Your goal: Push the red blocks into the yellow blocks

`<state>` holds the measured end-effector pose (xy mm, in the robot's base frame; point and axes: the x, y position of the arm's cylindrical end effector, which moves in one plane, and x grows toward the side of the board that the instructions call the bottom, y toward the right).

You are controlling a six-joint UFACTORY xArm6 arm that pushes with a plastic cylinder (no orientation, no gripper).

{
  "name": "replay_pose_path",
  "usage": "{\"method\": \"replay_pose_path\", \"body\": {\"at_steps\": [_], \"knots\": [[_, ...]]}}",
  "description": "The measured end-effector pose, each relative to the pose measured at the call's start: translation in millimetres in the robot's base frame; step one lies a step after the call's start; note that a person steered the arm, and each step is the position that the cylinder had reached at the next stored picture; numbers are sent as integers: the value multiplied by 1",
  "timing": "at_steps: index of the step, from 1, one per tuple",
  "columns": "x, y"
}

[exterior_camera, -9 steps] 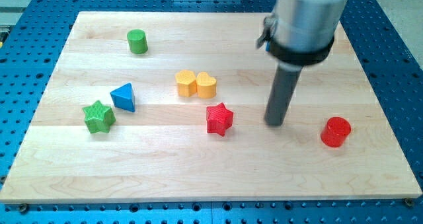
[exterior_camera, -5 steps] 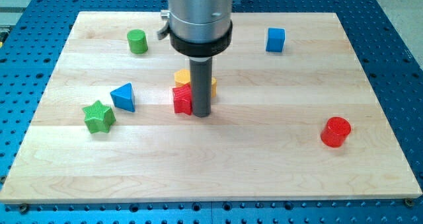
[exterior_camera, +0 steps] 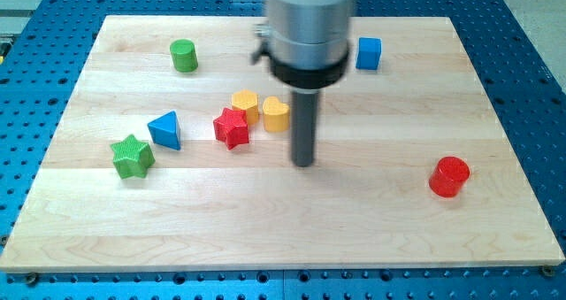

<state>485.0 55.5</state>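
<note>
A red star block (exterior_camera: 231,127) lies near the board's middle, touching the lower left of a yellow cylinder-like block (exterior_camera: 245,106). A yellow heart block (exterior_camera: 275,114) sits right beside that yellow block. A red cylinder (exterior_camera: 448,176) stands alone far to the view's right. My tip (exterior_camera: 303,163) rests on the board to the lower right of the yellow heart, a short gap away from it, and well left of the red cylinder.
A green cylinder (exterior_camera: 183,55) stands at the upper left. A blue triangle (exterior_camera: 165,129) and a green star (exterior_camera: 132,155) lie at the left. A blue cube (exterior_camera: 369,53) sits at the upper right, beside the arm's metal body (exterior_camera: 309,26).
The red star was pushed left and up from the board's middle against the yellow blocks. My tip swept left with it, then moved back right and slightly down.
</note>
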Motion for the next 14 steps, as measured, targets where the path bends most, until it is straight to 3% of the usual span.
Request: {"method": "replay_pose_path", "body": {"at_steps": [2,3,4,5,8,9,11,13,14], "knots": [[-15,199],[-10,244],[19,245],[39,235],[44,149],[44,151],[56,23],[4,-1],[45,8]]}}
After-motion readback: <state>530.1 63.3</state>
